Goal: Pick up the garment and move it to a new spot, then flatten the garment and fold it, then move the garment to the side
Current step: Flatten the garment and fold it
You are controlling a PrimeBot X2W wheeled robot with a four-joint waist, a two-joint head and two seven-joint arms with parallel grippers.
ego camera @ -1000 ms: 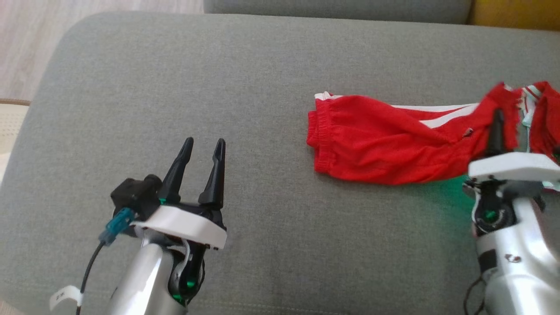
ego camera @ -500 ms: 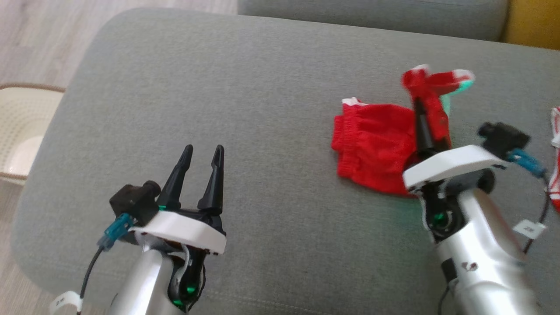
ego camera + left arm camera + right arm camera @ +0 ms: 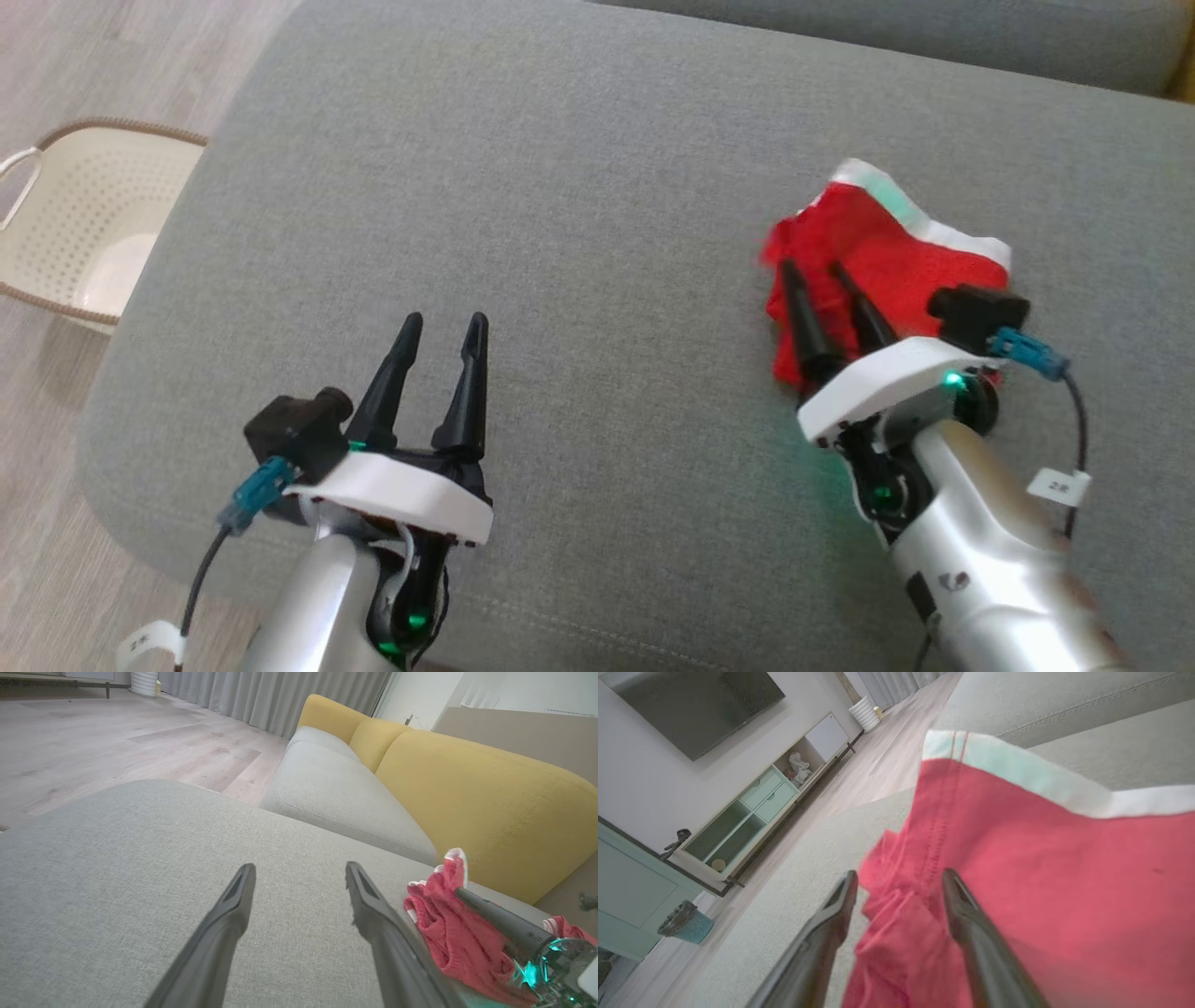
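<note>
Garment is lying bunched on the right side of grey sofa cushion. Right gripper is hanging over it, fingers spread, fabric between them ungripped. Left gripper is hovering well apart, fingers parted, empty.

From the head: looking steeply down onto the grey cushion, from moderately far. From the left wrist: skimming low across that cushion toward the yellow sofa back. From the right wrist: rolled sideways, very close on the red garment. Overlapping, all three, on garment and cushion.
</note>
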